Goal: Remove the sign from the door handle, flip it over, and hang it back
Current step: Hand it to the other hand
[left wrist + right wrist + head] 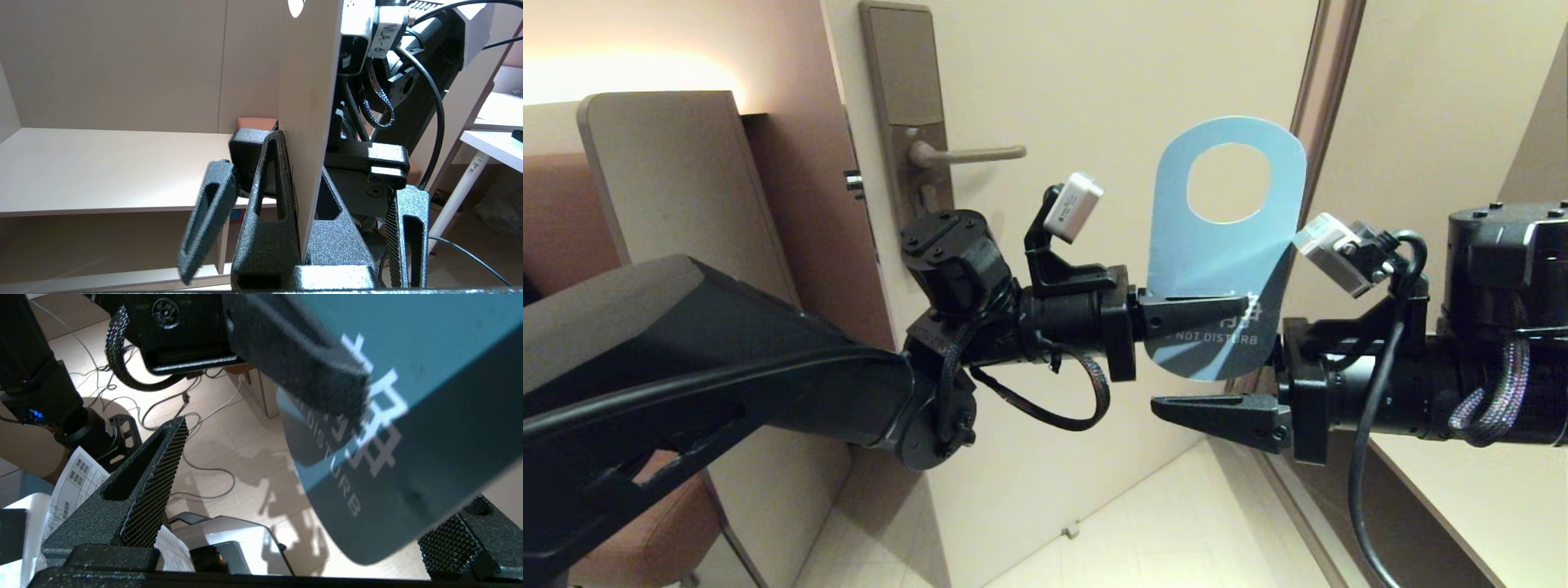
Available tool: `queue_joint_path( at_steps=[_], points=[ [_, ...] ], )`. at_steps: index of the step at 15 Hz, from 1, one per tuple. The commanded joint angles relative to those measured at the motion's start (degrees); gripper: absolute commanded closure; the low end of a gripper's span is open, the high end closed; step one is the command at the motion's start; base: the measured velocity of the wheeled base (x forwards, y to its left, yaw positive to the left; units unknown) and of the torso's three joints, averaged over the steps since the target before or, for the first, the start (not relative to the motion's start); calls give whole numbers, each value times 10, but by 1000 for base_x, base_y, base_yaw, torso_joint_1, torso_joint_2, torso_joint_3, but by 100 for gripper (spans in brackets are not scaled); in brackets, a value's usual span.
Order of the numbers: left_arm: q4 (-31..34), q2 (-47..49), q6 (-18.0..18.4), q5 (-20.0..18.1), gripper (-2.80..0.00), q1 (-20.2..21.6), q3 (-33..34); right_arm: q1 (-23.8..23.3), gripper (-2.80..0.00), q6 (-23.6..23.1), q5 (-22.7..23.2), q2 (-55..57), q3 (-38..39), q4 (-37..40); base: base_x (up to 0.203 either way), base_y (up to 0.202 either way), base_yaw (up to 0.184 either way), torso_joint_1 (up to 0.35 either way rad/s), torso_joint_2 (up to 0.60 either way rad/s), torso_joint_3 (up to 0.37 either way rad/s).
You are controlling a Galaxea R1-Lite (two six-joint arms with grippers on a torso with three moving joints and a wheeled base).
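Beige door [1094,82] and door handle [968,153] are seen behind, from the head. The sign [1217,245], upright, hole uppermost, blue face shown, is pinched low by the left gripper [1241,310]. The right gripper [1176,384], level, is spread around its lower end.

Left wrist: the sign's beige face [306,122] is clamped between the fingers [269,212].

Right wrist: DISTURB lettering [347,469] is seen between wide fingers [151,477].

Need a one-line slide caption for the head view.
Left gripper holds the blue sign upright beside the bare door handle; right gripper waits open at its lower edge.
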Motion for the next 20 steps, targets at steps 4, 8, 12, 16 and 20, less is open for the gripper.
queue_joint_path(
  at_steps=[4,8,12,16,20],
  points=[
    [-9,-1,-2,-3,0,0,4,-8,-280,0,2,3,-1,-2,0,0,0,0,0,0],
    [-24,0,-3,-3,0,1,15,-18,-280,0,2,2,2,-2,0,0,0,0,0,0],
    [-24,1,-5,-3,0,4,15,-19,-280,0,2,2,4,-2,0,0,0,0,0,0],
    [-24,2,-5,-3,0,5,16,-19,-280,0,2,4,4,-2,0,0,0,0,0,0],
    [-24,4,-6,-3,0,4,16,-23,-280,0,2,9,0,-2,0,0,0,0,0,0]
  ],
)
